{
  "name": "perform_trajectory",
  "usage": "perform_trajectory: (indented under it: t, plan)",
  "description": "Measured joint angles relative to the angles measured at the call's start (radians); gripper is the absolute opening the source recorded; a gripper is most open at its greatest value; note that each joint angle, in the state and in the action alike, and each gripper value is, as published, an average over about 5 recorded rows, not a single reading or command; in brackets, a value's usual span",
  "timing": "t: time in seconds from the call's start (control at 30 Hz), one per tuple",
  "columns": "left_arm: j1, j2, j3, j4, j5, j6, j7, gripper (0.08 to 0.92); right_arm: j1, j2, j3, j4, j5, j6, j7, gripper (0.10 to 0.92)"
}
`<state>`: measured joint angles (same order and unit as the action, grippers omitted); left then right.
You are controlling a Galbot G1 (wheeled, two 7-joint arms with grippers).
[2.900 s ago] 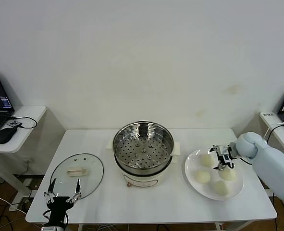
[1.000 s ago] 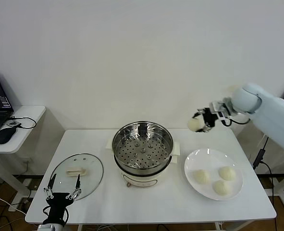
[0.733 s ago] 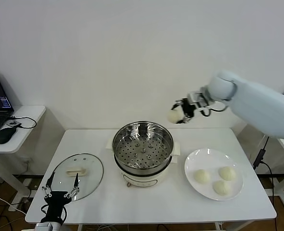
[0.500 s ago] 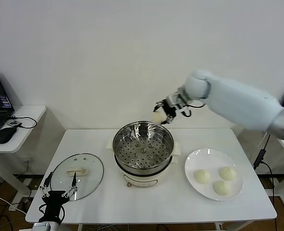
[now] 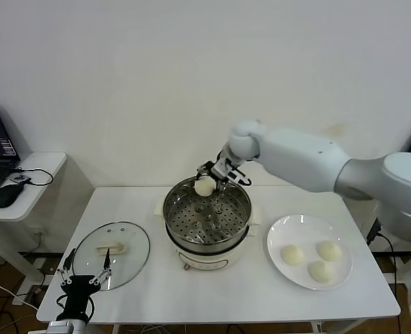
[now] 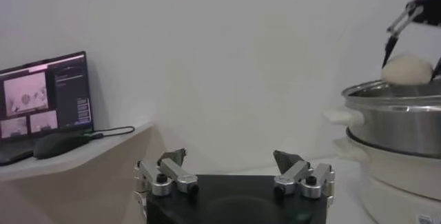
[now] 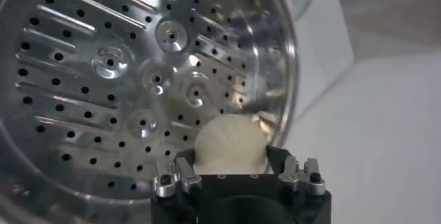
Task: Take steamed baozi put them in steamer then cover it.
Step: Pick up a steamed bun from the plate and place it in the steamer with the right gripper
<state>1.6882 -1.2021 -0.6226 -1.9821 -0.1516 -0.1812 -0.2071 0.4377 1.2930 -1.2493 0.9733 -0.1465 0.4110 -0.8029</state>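
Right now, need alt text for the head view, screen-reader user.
The right gripper holds a baozi over the far rim of the open steamer. Three more baozi sit on a white plate to its right. The glass lid lies to its left, near the open left gripper.

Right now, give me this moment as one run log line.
right end effector: holds pale round bun over shiny steel steamer | left end effector: open, idle | white plate: three buns
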Motion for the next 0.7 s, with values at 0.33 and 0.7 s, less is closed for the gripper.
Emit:
perform_trajectory:
  t: [0.33, 0.7]
  plan:
    - [-0.008, 0.005, 0.0, 0.007, -0.001, -0.002, 0.002, 0.823, -0.029, 0.042, 0.003, -0.066, -0.105, 0.093, 0.032, 0.67]
    - [-0.007, 0.004, 0.002, 0.001, -0.001, -0.001, 0.004, 0.823, 0.001, 0.023, -0.014, -0.04, -0.068, 0.083, 0.009, 0.822]
